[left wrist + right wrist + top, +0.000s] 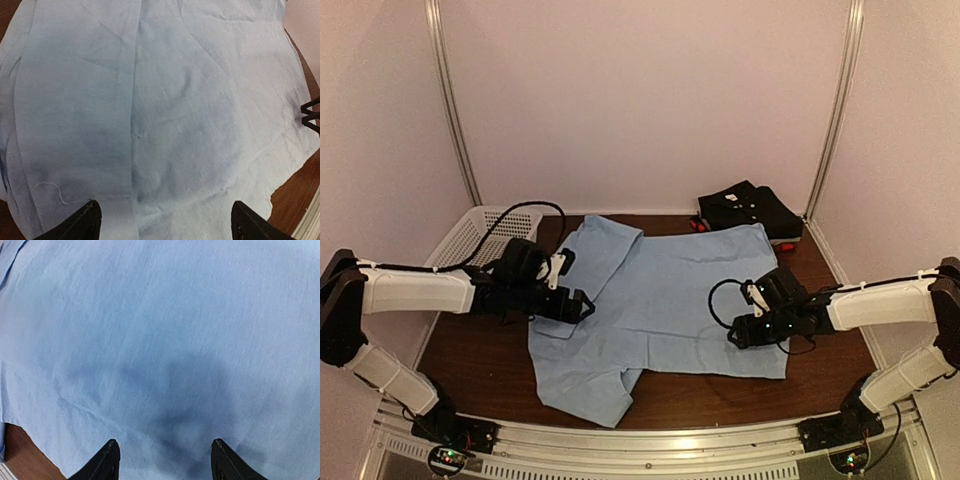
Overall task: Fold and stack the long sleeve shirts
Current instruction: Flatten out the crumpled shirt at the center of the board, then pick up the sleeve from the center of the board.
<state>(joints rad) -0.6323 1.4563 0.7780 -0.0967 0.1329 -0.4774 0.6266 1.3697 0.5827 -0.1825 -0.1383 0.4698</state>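
- The light blue shirt (680, 300) lies spread flat in the middle of the table (480, 370), plain cloth uppermost. No collar or buttons can be made out.
- Its long axis runs across the table from left to right. One sleeve juts from its left end toward the near edge and the far one is folded back over that end, so the shoulders appear to point left and the straight hem right.
- The left gripper (167, 227) hangs well above the shirt's left end. Its fingers are spread wide with nothing between them, and a long crease or seam runs through the cloth ahead of it.
- The right gripper (165, 462) sits over the shirt's right end, toward the near corner. It is likewise released, fingers apart above smooth cloth and holding nothing.
- With one gripper at each end, the arms look placed to smooth the shirt or to take hold for a fold. Whether any right fingertip touches the cloth cannot be told.
- Just beyond the shirt's far right corner rests a folded black shirt (745, 208) with red cloth (786, 243) peeping from under it. This is probably the stack the blue shirt will join, kept aside to leave folding room.
- Off the shirt's far left corner stands a white mesh basket (470, 235), close to the folded-back sleeve.
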